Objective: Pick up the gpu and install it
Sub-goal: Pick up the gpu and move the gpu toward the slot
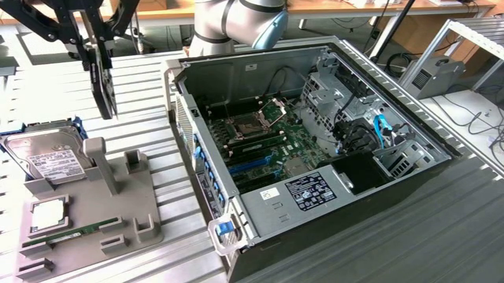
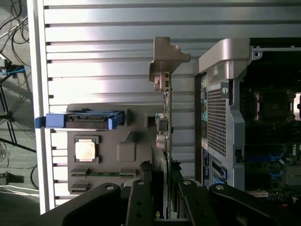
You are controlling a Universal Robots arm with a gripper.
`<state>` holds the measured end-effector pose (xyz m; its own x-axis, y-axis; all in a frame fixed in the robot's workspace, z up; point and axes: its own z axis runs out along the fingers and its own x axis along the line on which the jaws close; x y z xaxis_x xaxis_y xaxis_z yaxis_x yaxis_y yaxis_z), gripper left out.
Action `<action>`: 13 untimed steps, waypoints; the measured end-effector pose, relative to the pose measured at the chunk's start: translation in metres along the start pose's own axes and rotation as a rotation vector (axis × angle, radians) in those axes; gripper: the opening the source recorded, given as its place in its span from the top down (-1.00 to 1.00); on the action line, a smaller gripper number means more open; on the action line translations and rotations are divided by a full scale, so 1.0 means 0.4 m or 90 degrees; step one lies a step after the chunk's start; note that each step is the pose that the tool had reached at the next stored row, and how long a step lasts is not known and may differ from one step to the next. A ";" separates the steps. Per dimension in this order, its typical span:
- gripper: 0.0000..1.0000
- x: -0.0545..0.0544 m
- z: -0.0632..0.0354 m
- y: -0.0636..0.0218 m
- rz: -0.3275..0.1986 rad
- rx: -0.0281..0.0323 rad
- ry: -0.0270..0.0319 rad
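Clamping gpu point(image 1: 103, 88) in claw point(image 1: 98, 56), hanging beside PC case point(image 1: 260, 68).

exterior: high, angled down, wide | wrist: down past claw point(image 2: 161, 175), close | shared: case point(image 1: 260, 206), grey holder point(image 1: 118, 200)

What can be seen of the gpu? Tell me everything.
The gpu is a thin flat card, seen almost edge-on: green board edge, dark cooler face, silver metal bracket at its far end. It hangs vertical, clamped in the end effector, above the slatted table between the grey holder and the open computer case.
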<state>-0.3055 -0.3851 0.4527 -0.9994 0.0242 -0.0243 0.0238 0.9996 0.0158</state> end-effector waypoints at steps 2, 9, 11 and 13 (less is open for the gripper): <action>0.47 0.000 -0.003 0.001 0.000 0.0000 0.0000; 0.47 0.000 -0.015 0.006 0.000 0.0000 0.0000; 0.47 0.000 -0.017 0.007 0.000 0.0000 0.0000; 0.47 0.000 -0.020 0.009 0.000 0.0000 0.0000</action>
<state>-0.3054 -0.3818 0.4608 -0.9994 0.0242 -0.0243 0.0238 0.9996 0.0157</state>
